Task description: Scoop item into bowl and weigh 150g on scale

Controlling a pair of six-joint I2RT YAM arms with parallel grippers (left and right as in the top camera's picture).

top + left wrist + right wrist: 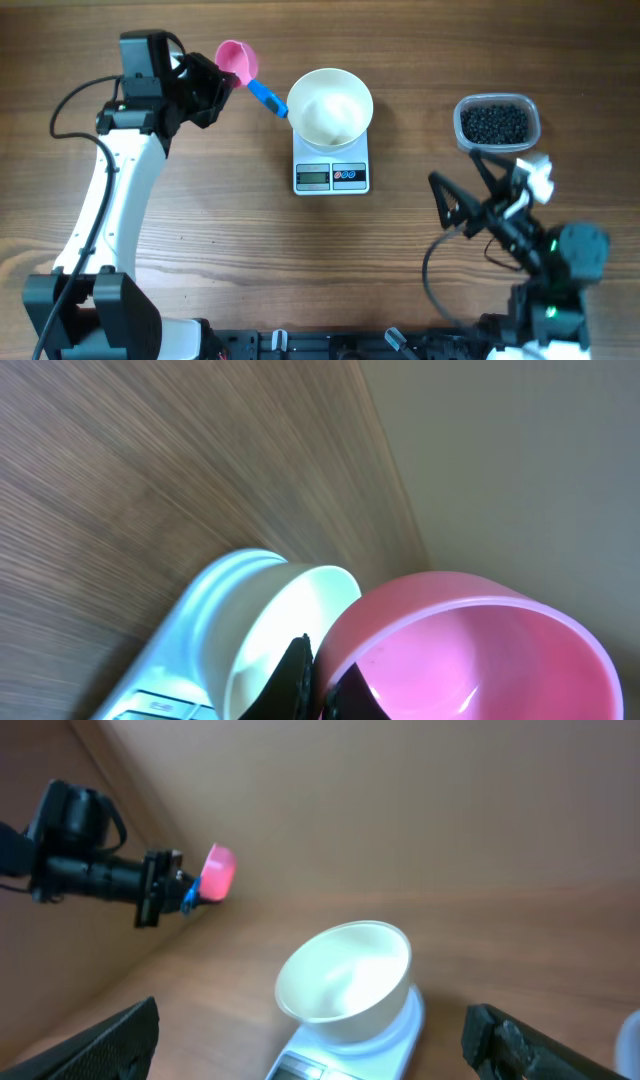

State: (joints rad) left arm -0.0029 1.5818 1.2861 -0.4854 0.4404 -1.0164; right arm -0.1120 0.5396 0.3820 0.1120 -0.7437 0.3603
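The left gripper (220,80) is pinching a round pink plastic scoop (238,60) near the plain white round bowl (330,105); the right gripper (455,168) is hovering, jaws spread wide.

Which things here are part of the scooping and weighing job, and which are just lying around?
For the job: pink scoop, white bowl, scale, tub of black beads.
Lying about: only the robot's cable.
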